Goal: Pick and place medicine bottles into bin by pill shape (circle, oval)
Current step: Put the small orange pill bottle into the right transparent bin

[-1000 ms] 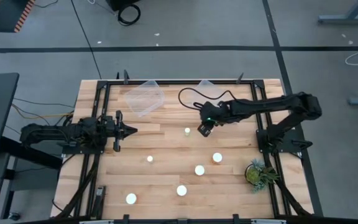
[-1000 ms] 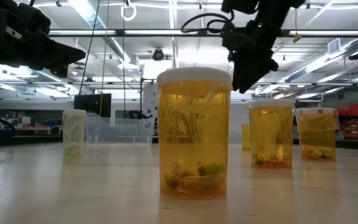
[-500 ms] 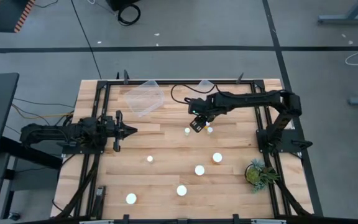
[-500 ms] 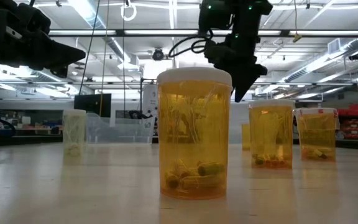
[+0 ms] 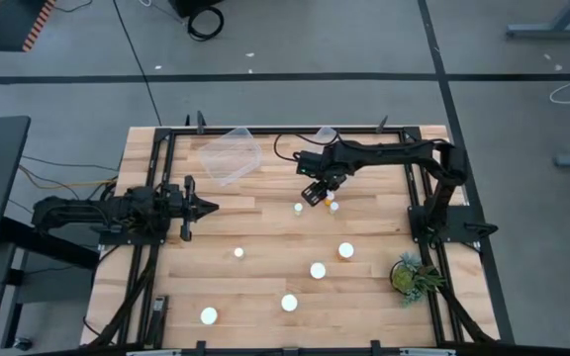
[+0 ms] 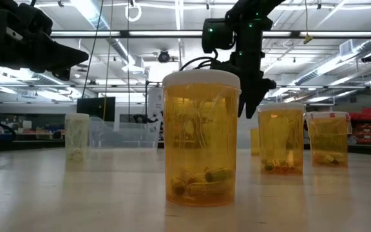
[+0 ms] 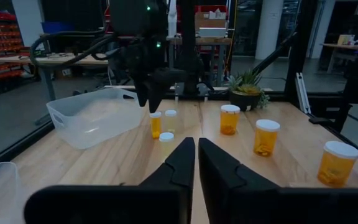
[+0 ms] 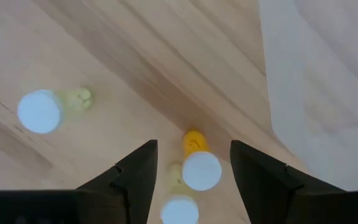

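Several amber medicine bottles with white caps stand upright on the wooden table. Three of them stand close together near the middle: and the one seen in the left wrist view. My right gripper hangs open above this group, pointing down, clear of the caps. In its wrist view an orange bottle shows between the fingers, far below them. My left gripper waits at the table's left, level and shut, holding nothing.
A clear bin stands at the far edge, left of the right gripper, and a smaller clear bin stands to its right. More bottles stand toward the near side. A green plant sits at the near right.
My right gripper has swung toward the table's left edge and come down. It has tipped to point more straight down and now hangs over the close group of bottles. No bottle has moved.
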Controlling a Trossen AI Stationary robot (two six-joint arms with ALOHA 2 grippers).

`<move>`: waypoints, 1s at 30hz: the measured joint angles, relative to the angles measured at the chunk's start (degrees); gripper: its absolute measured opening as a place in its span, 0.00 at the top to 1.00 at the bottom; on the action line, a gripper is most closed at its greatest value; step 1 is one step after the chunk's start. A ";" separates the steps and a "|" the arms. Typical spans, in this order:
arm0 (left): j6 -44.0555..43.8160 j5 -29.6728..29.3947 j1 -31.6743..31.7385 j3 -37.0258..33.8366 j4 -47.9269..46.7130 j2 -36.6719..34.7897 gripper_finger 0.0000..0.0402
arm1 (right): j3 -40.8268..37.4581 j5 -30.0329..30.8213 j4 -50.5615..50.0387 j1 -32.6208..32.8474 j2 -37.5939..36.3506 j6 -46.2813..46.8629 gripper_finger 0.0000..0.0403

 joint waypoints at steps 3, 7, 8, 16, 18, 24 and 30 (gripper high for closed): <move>0.00 0.01 0.00 -0.02 -0.07 -0.01 0.91 | -0.07 -0.01 -0.65 0.02 0.71 -0.04 0.48; 0.00 0.00 0.01 0.00 -0.09 0.12 0.92 | -0.14 0.21 -1.33 0.00 1.45 -0.04 0.48; 0.00 0.00 0.00 -0.01 -0.05 0.16 0.92 | -0.32 0.23 -1.33 0.01 1.47 -0.04 0.48; 0.00 -0.02 -0.02 0.01 -0.10 0.23 0.93 | -0.46 0.64 -1.37 0.02 1.47 0.22 0.48; 0.02 0.01 0.00 0.00 -0.11 0.23 0.93 | -0.48 1.00 -1.37 0.02 1.47 0.25 0.48; 0.01 0.01 0.00 0.01 -0.12 0.23 0.91 | -0.52 1.04 -1.35 0.02 1.47 0.46 0.48; 0.01 0.00 -0.01 0.00 -0.12 0.23 0.93 | -0.85 1.34 -0.95 0.14 1.39 0.84 0.48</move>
